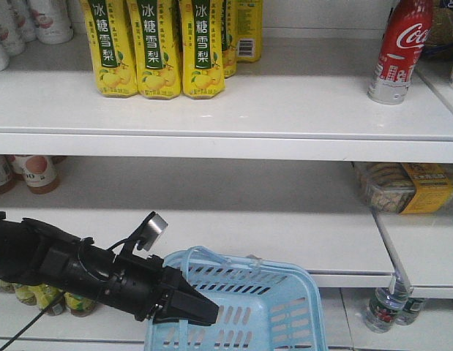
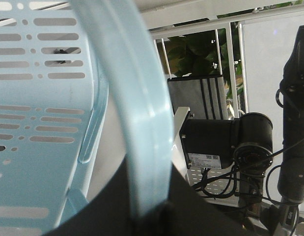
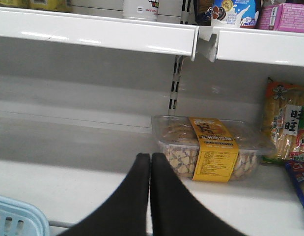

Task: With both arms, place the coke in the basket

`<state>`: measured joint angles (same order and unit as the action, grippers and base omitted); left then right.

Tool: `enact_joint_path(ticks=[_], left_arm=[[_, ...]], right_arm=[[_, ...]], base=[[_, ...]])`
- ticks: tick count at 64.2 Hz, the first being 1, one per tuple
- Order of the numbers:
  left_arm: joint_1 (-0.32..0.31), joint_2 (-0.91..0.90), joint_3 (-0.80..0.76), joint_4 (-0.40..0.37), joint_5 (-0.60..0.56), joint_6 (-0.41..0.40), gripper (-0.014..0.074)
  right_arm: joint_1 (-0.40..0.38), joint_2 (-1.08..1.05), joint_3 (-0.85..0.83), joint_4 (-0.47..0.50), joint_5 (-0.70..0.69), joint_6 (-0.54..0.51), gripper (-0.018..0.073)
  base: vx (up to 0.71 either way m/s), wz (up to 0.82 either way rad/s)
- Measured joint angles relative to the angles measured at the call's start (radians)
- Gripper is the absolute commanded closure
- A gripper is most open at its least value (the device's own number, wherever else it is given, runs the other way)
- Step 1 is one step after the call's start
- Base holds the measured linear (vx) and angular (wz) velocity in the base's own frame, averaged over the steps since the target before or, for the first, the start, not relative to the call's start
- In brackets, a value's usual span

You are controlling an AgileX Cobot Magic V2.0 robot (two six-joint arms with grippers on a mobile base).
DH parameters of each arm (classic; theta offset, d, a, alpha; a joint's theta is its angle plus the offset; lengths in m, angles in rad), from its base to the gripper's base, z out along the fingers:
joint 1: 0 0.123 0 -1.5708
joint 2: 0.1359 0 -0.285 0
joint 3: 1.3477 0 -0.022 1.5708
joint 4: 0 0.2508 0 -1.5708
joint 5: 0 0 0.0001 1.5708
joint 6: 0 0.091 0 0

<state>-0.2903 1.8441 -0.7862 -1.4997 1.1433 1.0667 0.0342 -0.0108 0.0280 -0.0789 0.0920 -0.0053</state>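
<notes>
Currently the coke (image 1: 402, 51) stands upright at the right end of the top shelf (image 1: 270, 110), well apart from several yellow drink bottles (image 1: 156, 47) at the left. Basket (image 1: 299, 274) hangs low, in front of the shelves, below and well apart from the coke. Left gripper (image 1: 200, 313) is clamped on the basket handle (image 2: 142, 123), which runs up from between its jaws. Right gripper (image 3: 151, 162) is fully closed, fingertips touching, holding nothing, pointing at a biscuit pack (image 3: 206, 150) on the middle shelf (image 3: 68, 177).
</notes>
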Motion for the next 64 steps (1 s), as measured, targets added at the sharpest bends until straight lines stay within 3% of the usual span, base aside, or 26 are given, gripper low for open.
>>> enact_joint_path(ticks=[64], left_arm=[[0.0,0.0,0.0,0.001,0.018,-0.011,0.0604]], right_arm=[[0.0,0.0,0.0,0.0,0.0,0.0,0.0568]], base=[[0.03,0.0]])
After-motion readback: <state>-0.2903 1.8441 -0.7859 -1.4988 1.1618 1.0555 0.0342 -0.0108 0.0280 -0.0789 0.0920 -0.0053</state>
